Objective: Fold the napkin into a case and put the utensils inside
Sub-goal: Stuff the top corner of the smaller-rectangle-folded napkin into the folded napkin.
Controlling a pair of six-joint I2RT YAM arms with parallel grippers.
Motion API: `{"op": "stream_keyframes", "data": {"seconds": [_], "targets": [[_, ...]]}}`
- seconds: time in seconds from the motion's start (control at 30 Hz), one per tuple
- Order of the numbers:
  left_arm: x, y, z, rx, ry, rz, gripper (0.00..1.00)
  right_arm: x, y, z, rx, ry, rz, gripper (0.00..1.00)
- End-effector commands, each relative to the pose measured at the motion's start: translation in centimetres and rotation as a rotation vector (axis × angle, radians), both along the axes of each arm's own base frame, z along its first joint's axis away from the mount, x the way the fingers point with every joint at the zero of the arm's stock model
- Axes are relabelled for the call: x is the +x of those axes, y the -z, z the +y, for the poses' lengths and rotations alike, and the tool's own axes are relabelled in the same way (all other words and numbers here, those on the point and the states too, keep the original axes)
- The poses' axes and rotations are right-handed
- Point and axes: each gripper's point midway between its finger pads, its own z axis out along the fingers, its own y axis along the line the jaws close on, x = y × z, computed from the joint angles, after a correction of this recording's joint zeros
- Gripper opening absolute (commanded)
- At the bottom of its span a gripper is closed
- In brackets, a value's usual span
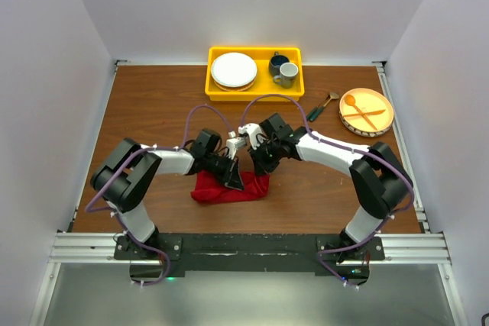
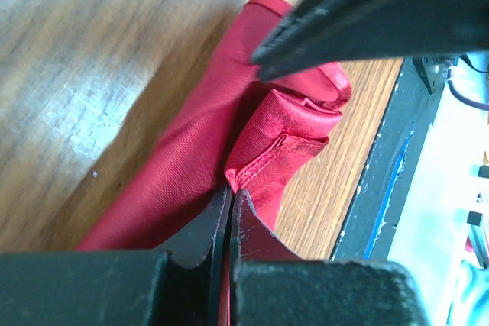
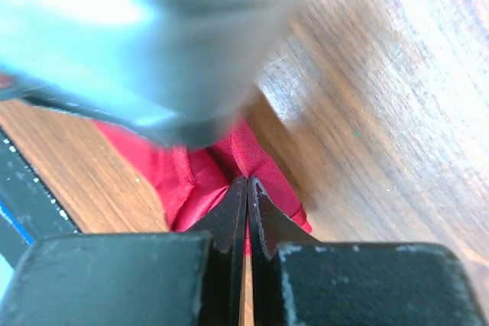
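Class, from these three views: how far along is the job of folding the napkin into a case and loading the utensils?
Done: the napkin is bunched into a partly folded band, not a finished case. In hand: the left gripper and right gripper are both shut on its cloth. To do: finish folding, then fetch the utensils, which lie on the round plate far right.

napkin point(image 1: 215, 191): bright red, folded into crumpled narrow band, lying near front centre, layered edges showing | utensils point(image 1: 365, 114): thin, gold, spoon and another piece crossed on round plate point(image 1: 390, 112), far right
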Motion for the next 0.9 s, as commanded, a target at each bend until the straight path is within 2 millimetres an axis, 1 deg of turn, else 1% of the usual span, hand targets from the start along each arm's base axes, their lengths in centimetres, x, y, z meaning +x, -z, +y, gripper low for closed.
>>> {"op": "stream_keyframes", "data": {"seconds": [0.0, 0.03, 0.07, 0.1, 0.23, 0.37, 0.5, 0.6, 0.67, 0.87], "targets": [[1.1, 3.0, 2.0, 0.156, -0.076, 0.035, 0.00, 0.1, -3.2, 0.8, 0.058, -0.057, -0.042, 0.00], [1.0, 3.3, 2.1, 0.169, -0.076, 0.055, 0.00, 0.0, -3.3, 0.8, 0.062, -0.065, -0.039, 0.00], [1.7, 2.8, 1.7, 0.159, -0.080, 0.048, 0.00, -0.1, -3.2, 0.8, 0.060, -0.069, -0.035, 0.00], [1.7, 2.6, 1.5, 0.152, -0.079, 0.059, 0.00, -0.1, -3.1, 0.8, 0.061, -0.068, -0.033, 0.00], [2.5, 0.5, 0.3, 0.094, -0.091, 0.069, 0.00, 0.0, -2.5, 0.8, 0.055, -0.071, -0.034, 0.00], [2.7, -0.4, -0.2, 0.080, -0.102, 0.093, 0.00, 0.4, -1.7, 0.7, 0.034, -0.076, -0.046, 0.00], [2.4, 0.4, 0.3, 0.125, -0.116, 0.134, 0.00, 0.9, -2.1, 1.0, 0.041, -0.076, -0.064, 0.00], [2.3, 1.1, 0.6, 0.156, -0.133, 0.157, 0.00, 1.3, -3.3, 1.2, 0.061, -0.072, -0.091, 0.00], [2.4, 1.3, 0.6, 0.163, -0.140, 0.168, 0.00, 1.4, -3.6, 1.4, 0.073, -0.078, -0.099, 0.00], [2.5, 2.1, 0.7, 0.194, -0.159, 0.208, 0.00, 0.8, -3.6, 1.6, 0.092, -0.084, -0.085, 0.00]]}}
